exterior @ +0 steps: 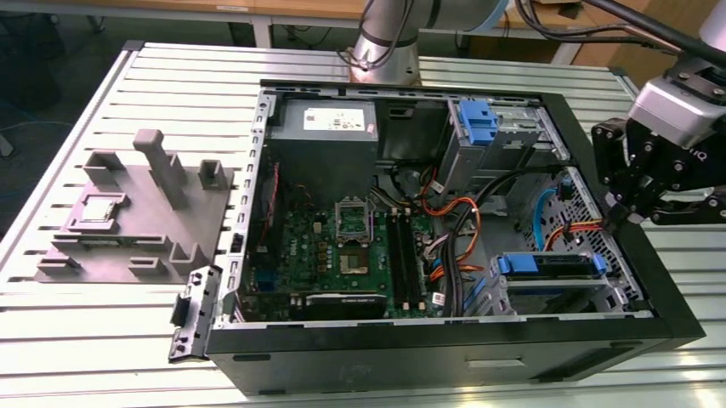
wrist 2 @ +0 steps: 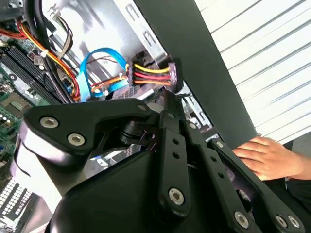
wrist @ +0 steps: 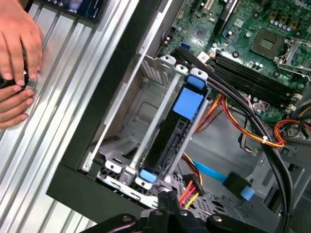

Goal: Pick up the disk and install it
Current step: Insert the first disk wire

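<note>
- Disk seated in the drive cage at a corner of the open computer case, blue carrier tabs poking out of both ends; in the exterior view, same disk at the case's near corner on the exterior view's right.
- Gripper hanging just above the end of that cage, not touching the disk, fingers pressed together.
- In the exterior view, gripper over the case's edge on the exterior view's right.
- Bundle of red, yellow and black wires ending in a black plug right by the fingertips, blue flat cable looping near it.
- Motherboard across the case floor, grey power-supply box at the far corner.
- A person's hand resting on the slatted table just outside the case wall.
- Grey fixture block on the table towards its edge at the exterior view's left.
</note>
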